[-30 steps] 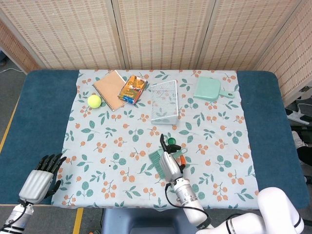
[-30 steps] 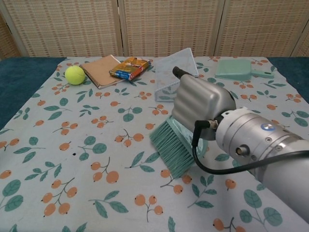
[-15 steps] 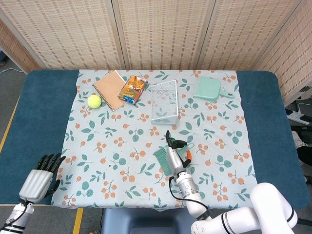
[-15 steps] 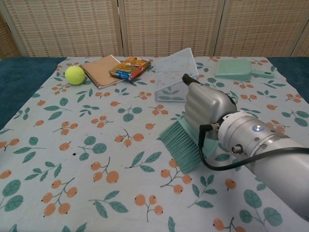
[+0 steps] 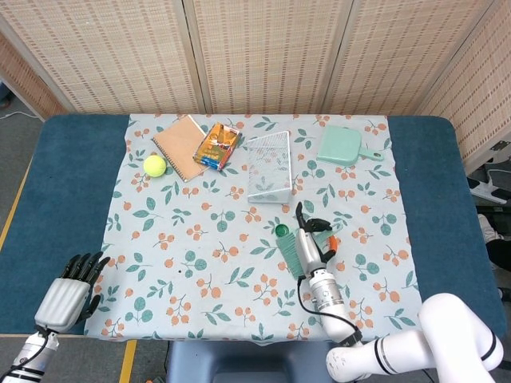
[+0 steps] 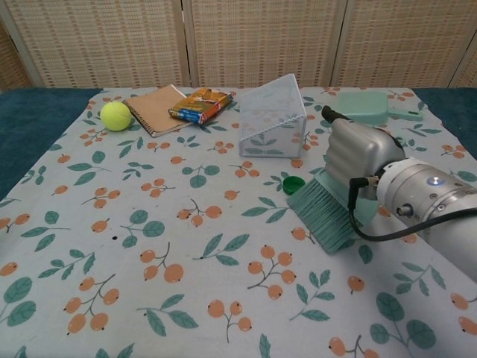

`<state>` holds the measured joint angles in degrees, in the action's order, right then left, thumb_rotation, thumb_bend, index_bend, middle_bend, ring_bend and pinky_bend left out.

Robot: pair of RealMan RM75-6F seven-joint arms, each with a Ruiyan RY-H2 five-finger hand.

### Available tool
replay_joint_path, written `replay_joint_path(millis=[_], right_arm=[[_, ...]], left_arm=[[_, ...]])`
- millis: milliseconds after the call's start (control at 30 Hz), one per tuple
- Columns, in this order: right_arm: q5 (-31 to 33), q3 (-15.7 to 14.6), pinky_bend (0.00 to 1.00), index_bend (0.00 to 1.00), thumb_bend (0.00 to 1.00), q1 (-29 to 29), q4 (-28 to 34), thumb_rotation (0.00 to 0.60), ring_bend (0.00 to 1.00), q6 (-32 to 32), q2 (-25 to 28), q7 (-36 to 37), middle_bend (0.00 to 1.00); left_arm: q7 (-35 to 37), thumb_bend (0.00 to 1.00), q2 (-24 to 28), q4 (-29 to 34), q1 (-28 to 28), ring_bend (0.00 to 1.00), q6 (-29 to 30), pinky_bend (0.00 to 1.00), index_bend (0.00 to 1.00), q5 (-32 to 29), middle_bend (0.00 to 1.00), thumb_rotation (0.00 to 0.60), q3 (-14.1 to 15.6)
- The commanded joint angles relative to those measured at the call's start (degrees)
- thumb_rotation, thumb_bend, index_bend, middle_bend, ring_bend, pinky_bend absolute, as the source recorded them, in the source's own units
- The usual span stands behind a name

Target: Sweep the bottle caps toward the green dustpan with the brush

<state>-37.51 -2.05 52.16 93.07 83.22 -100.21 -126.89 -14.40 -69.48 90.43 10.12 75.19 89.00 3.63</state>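
My right hand (image 5: 309,246) (image 6: 358,159) grips the teal brush (image 6: 323,215) right of the table's middle, its bristles (image 5: 290,254) down on the cloth. One green bottle cap (image 5: 281,230) (image 6: 294,184) lies just left of the bristles, touching or nearly touching them. The green dustpan (image 5: 342,146) (image 6: 363,105) rests at the far right of the cloth, well beyond the hand. A small orange bit (image 5: 332,238) shows at the hand's right side; what it is I cannot tell. My left hand (image 5: 67,294) hovers at the near left table edge, fingers apart, holding nothing.
A white wire basket (image 5: 268,167) (image 6: 272,116) stands between the brush and the table's far side. A tennis ball (image 5: 155,165), a brown notebook (image 5: 182,147) and an orange snack packet (image 5: 216,145) lie at the far left. Blue table (image 5: 56,191) borders the floral cloth.
My right hand has carried the brush to the right and a little farther away. The green cap, earlier hidden by the hand, now shows left of the bristles. The left hand barely moved.
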Motion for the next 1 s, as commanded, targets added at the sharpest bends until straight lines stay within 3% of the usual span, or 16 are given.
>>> replay_joint_path(millis=[33,433,867,1000], right_arm=[[0.7,-1.2,0.00,0.95,0.50,-0.3,-1.4,0.600,0.48,-0.4,1.1,1.2,0.78],[1.7,-5.0,0.00,0.95,0.50,-2.2,-5.8,0.600,0.48,-1.1,7.3,6.8,0.78],[1.1,-9.9,0.00,0.95,0.50,-6.3,-14.8,0.600,0.48,-2.5,10.8,10.7,0.78],[0.8,-9.7,0.00,0.95,0.50,-7.4,-14.8,0.600,0.48,-1.0,12.7,11.9,0.78]], left_arm=[[-0.4,0.46,-0.2,-0.1,0.0,0.00,-0.1,0.08,0.00,-0.1,0.00,0.600,0.0],[-2.3,0.46,-1.3,-0.5,0.1,0.00,-0.9,0.08,0.00,-0.8,0.00,0.600,0.1],[-4.5,0.46,-2.7,-1.1,0.3,0.00,-2.1,0.08,0.00,-1.7,0.00,0.600,0.5],[-4.9,0.46,-2.9,-1.1,0.4,0.00,-2.1,0.08,0.00,-1.5,0.00,0.600,0.6]])
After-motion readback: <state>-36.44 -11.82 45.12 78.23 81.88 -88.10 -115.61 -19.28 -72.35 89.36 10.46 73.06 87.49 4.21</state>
